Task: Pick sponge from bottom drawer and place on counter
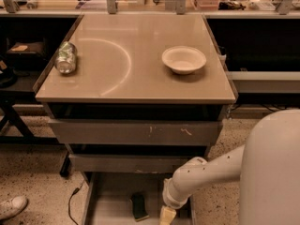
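Note:
The sponge [139, 206] lies dark side up on the floor of the open bottom drawer [110, 200], at the lower edge of the view. My gripper [168, 215] hangs from the white arm just to the right of the sponge, low inside the drawer, and is partly cut off by the frame edge. It is close beside the sponge; they do not touch. The beige counter [136, 78] lies above, on top of the cabinet.
A crushed silver can [65, 57] lies at the counter's left edge and a white bowl [183, 59] stands at its right. Two grey drawers [131, 132] are above the open one. My arm's white bulk [272, 172] fills the lower right. A shoe [11, 206] is at the lower left.

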Robot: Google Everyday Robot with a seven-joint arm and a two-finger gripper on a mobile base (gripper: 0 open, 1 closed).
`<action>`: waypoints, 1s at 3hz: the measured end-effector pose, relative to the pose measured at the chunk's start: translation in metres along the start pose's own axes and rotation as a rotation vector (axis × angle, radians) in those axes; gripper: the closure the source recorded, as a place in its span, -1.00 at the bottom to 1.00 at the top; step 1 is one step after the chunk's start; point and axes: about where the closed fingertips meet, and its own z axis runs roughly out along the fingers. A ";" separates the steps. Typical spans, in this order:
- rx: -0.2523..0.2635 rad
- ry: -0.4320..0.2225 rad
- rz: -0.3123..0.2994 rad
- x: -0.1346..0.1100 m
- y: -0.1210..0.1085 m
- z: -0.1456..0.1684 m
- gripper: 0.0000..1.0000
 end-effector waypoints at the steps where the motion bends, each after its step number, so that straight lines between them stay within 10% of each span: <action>1: -0.014 0.001 0.003 0.002 0.004 0.006 -1.00; 3: -0.030 -0.062 -0.047 -0.009 -0.017 0.062 -1.00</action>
